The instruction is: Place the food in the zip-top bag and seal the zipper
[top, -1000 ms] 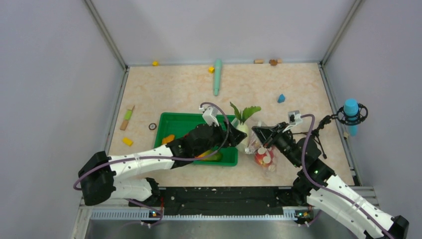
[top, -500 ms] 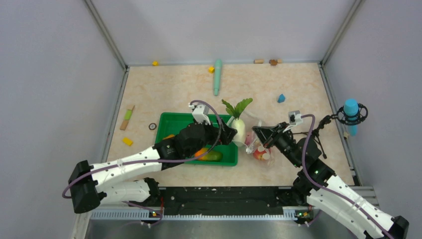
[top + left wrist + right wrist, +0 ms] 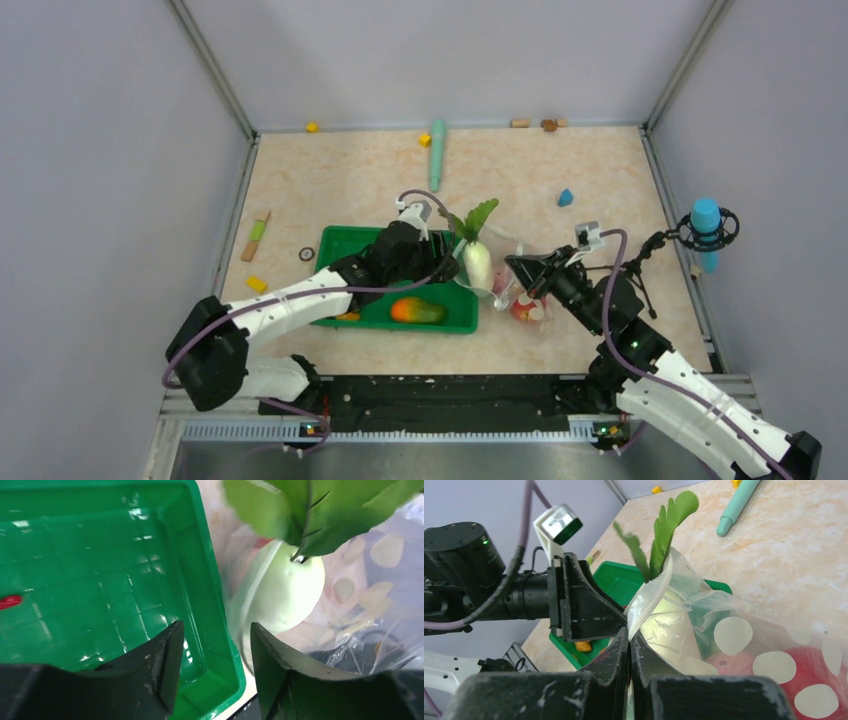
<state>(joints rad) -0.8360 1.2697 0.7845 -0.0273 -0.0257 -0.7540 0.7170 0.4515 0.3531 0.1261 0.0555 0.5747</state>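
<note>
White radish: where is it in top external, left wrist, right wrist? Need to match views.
Top external: white radish centre, just right of the green tray, leaves pointing up-frame.
Left wrist: radish upper right, behind zip-top bag film, leaves at the top edge.
Right wrist: radish centre, leaves sticking up out of the bag mouth.
Shared landmark: the green tray, beside the radish in all three.

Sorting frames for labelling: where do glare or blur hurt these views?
Left wrist: white glare streaks on the green tray, radish leaves soft and near; right wrist: its own jaws blurred in the foreground, zip-top bag fairly sharp; top external: even light, no obvious glare.
</note>
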